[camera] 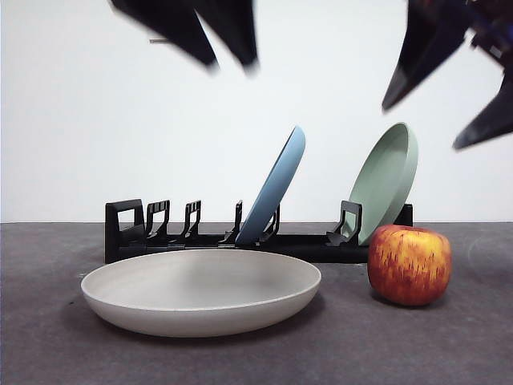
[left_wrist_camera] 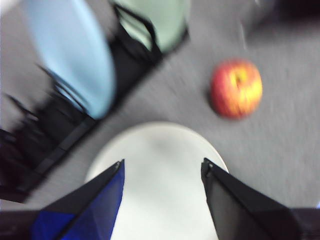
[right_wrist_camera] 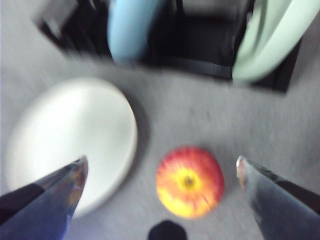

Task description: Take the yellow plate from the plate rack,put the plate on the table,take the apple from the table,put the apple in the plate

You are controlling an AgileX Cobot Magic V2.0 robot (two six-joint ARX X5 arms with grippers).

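Note:
The yellow plate (camera: 200,290) is cream-white and lies flat on the table (camera: 48,353) in front of the black plate rack (camera: 128,228). The red-yellow apple (camera: 409,264) stands on the table to its right, apart from it. My left gripper (camera: 232,64) is open and empty, high above the plate (left_wrist_camera: 160,185). My right gripper (camera: 449,104) is open and empty, above the apple (right_wrist_camera: 190,181), with one jaw on each side of it in the right wrist view. The plate also shows in the right wrist view (right_wrist_camera: 70,140), and the apple in the left wrist view (left_wrist_camera: 236,89).
A blue plate (camera: 276,188) and a pale green plate (camera: 386,180) lean upright in the rack's slots behind the apple and the plate. The rack's left slots stand bare.

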